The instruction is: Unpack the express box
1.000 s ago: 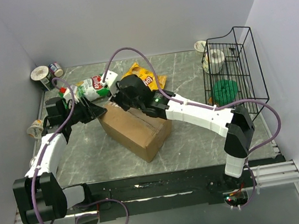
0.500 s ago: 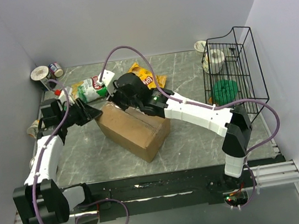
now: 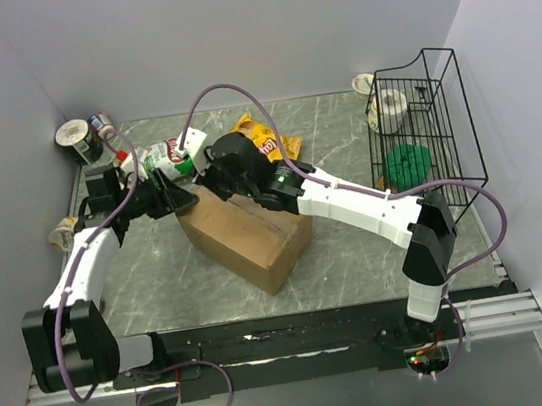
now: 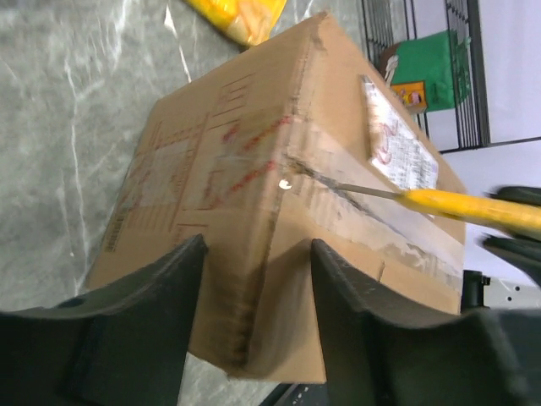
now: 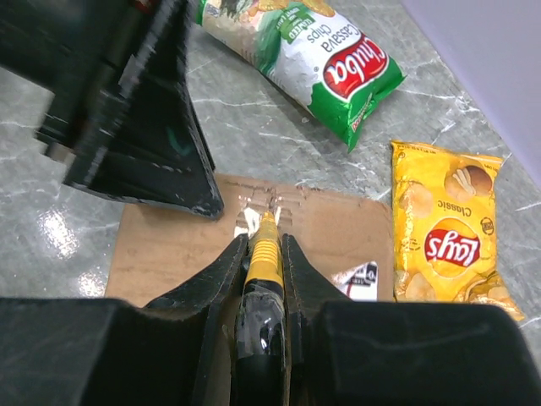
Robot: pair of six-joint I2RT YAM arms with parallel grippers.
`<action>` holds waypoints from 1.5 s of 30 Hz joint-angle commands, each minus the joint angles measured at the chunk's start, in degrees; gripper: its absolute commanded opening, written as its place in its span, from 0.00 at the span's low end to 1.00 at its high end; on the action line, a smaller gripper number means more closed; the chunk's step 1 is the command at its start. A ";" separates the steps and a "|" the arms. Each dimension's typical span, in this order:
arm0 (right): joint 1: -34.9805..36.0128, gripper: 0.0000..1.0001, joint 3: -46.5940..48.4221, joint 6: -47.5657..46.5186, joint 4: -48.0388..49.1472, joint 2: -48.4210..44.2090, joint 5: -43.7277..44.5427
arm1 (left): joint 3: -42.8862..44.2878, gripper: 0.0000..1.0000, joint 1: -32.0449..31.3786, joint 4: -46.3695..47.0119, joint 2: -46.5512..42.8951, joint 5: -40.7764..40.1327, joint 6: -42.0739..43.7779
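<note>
The box (image 3: 251,241) is a brown corrugated carton lying askew in the middle of the table (image 3: 359,251), between the two arms. Its flaps are down. A glossy tape (image 4: 380,216) seam runs along the top, a white printed label (image 4: 397,144) sits on that face, and faint red print marks the end panel.

The right gripper (image 5: 265,244) is clamped on a yellow-handled knife (image 4: 461,207), whose thin blade tip rests on the tape near the box's far-left end.

The left gripper (image 4: 256,254) has its jaws apart, straddling a corner edge of the box. Whether the fingers touch the cardboard cannot be told.

Just behind the box lie a green chip bag (image 5: 308,46) and a yellow one (image 5: 448,233). A black wire basket (image 3: 437,89) stands well apart at the right.
</note>
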 commanded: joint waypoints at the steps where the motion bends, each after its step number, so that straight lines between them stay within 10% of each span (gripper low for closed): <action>1: 0.22 0.00 2.11 -0.08 3.29 0.48 0.39 | 0.01 0.53 -1.10 0.24 1.98 0.66 1.23; 45: 1.01 0.00 -5.62 2.73 -8.83 -8.39 4.96 | -6.86 0.32 -1.45 2.36 0.31 -8.14 -2.37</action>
